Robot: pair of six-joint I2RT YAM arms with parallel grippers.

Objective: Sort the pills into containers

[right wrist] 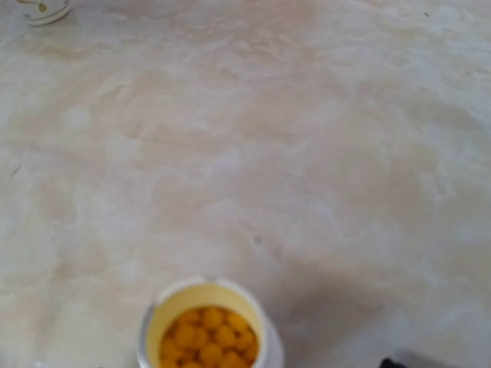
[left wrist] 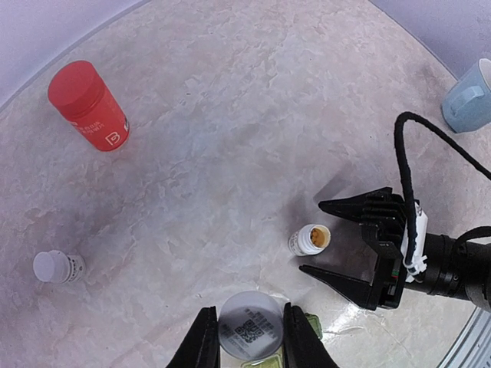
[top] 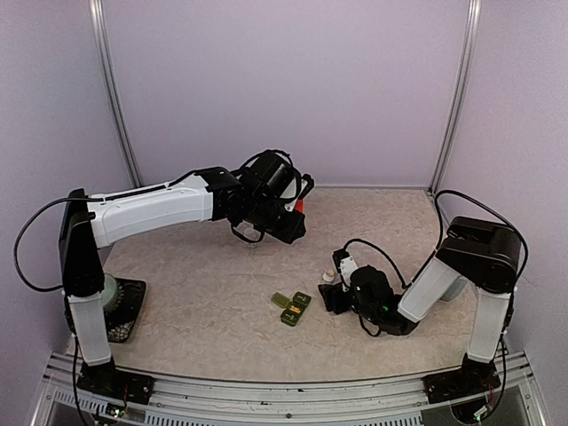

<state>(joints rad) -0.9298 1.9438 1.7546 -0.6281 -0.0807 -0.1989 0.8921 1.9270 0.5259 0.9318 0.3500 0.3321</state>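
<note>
- Beige marbled table (top: 204, 284) inside a plain lilac-walled booth, one arm bolted at each near corner.
- So the containers (top: 293, 307), that little dark green strip of compartments, sit near the middle of the table, a bit towards the front. Yellowish inside where a lid is flipped up. Can't tell from where I'm standing whether any pills are in them.
- Left claw (left wrist: 251, 337) hangs up in the air over that spot, pinched narrow on a round cap (left wrist: 252, 326), pale with a printed code square on it.
- Right claw (left wrist: 311, 237) is down low at the table, jaws spread wide, one tip on either side of a small open bottle (left wrist: 311, 240). Doesn't look like the tips are touching it.
- That bottle stands upright just to the right of the green strip and it's packed with little yellow-orange pills (right wrist: 203, 331).
- Further back: a red bottle (left wrist: 88, 103) with a red lid, standing upright.
- Small white capped bottle (left wrist: 55, 267) is off by itself, well apart from the red one.
- Pale blue mug (left wrist: 468, 96) over on the right side.
</note>
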